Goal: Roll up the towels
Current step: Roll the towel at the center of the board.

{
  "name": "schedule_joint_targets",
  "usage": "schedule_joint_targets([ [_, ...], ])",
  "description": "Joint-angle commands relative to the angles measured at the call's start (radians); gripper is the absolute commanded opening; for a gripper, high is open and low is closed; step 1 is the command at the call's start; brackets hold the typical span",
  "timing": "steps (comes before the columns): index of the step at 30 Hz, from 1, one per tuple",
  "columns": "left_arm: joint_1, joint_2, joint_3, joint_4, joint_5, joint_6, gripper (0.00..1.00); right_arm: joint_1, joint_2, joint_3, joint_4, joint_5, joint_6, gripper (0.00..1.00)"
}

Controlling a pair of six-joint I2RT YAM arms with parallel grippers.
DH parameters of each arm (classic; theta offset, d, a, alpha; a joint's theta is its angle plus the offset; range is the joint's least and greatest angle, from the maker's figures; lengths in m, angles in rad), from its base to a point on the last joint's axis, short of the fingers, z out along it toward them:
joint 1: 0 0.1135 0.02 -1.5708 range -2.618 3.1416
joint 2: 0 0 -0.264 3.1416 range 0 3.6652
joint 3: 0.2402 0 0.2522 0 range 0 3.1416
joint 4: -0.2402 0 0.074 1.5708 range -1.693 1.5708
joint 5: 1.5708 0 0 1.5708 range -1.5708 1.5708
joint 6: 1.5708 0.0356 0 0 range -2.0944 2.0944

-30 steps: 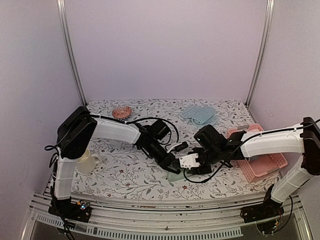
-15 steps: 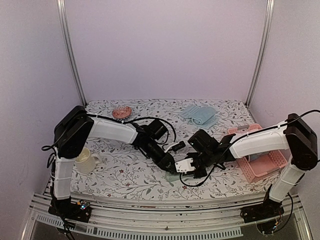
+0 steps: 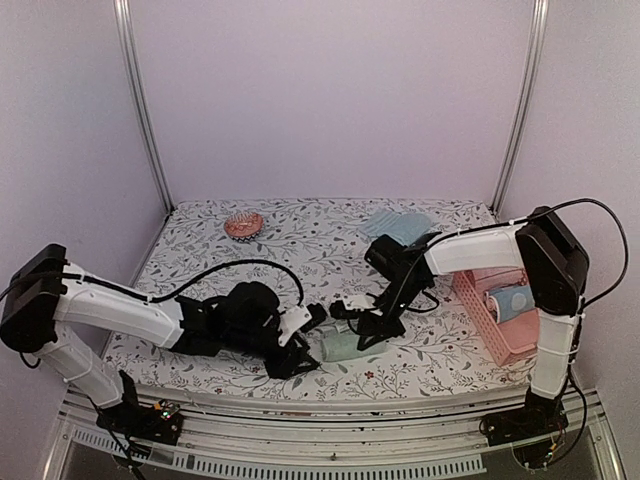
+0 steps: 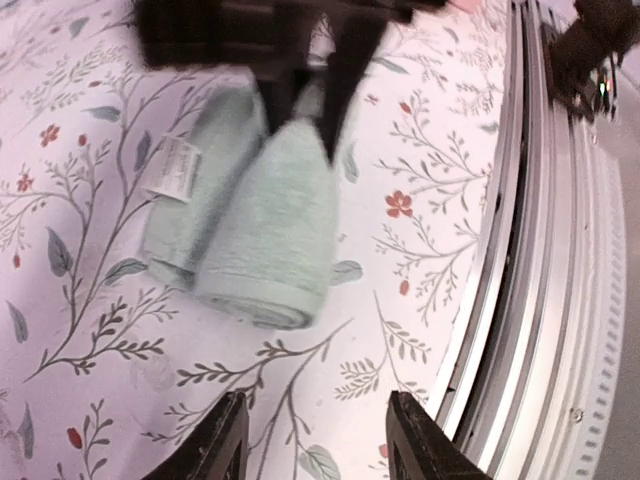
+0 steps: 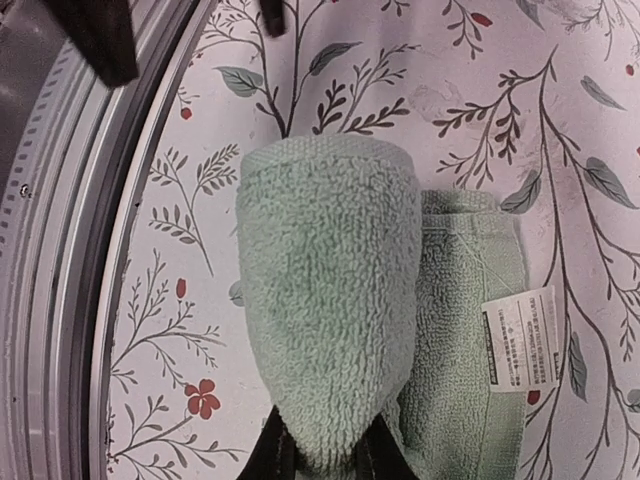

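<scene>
The pale sage green towel (image 3: 343, 348) lies near the table's front edge, partly rolled, with its flat tail and white label (image 5: 520, 340) beside the roll (image 5: 325, 290). My right gripper (image 5: 320, 462) is shut on one end of that roll, also seen from above (image 3: 364, 333). My left gripper (image 4: 320, 445) stands open just short of the roll's other end (image 4: 262, 225), with nothing between its fingers; from above it sits left of the towel (image 3: 306, 340). The light blue towel (image 3: 400, 229) lies at the back of the table.
A pink basket (image 3: 478, 312) stands at the right with a blue cylinder (image 3: 511, 300) inside. A small copper-coloured bowl (image 3: 243, 224) sits at the back left. The metal rail of the table's front edge (image 4: 530, 300) runs close to the towel.
My left gripper has opened, let go of the green towel and drawn back left, its arm now low over the table. My right gripper has shut on the roll's end.
</scene>
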Motion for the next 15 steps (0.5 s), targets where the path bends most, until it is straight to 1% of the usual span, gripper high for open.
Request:
schedule_joint_targets([
  [1, -0.167, -0.009, -0.001, 0.062, -0.36, 0.141, 0.49, -0.012, 0.161, 0.075, -0.283, -0.073, 0.004, 0.06],
  [5, -0.258, 0.04, 0.06, 0.035, -0.486, 0.252, 0.49, -0.027, 0.251, 0.151, -0.372, -0.083, 0.002, 0.06],
  [8, -0.293, 0.094, 0.103, 0.037, -0.552, 0.351, 0.51, -0.031, 0.269, 0.161, -0.379, -0.085, 0.006, 0.06],
  [11, -0.297, 0.163, 0.157, 0.05, -0.57, 0.454, 0.54, -0.032, 0.279, 0.167, -0.38, -0.085, 0.009, 0.06],
  [15, -0.293, 0.259, 0.233, 0.043, -0.64, 0.576, 0.55, -0.033, 0.287, 0.17, -0.381, -0.084, 0.015, 0.07],
])
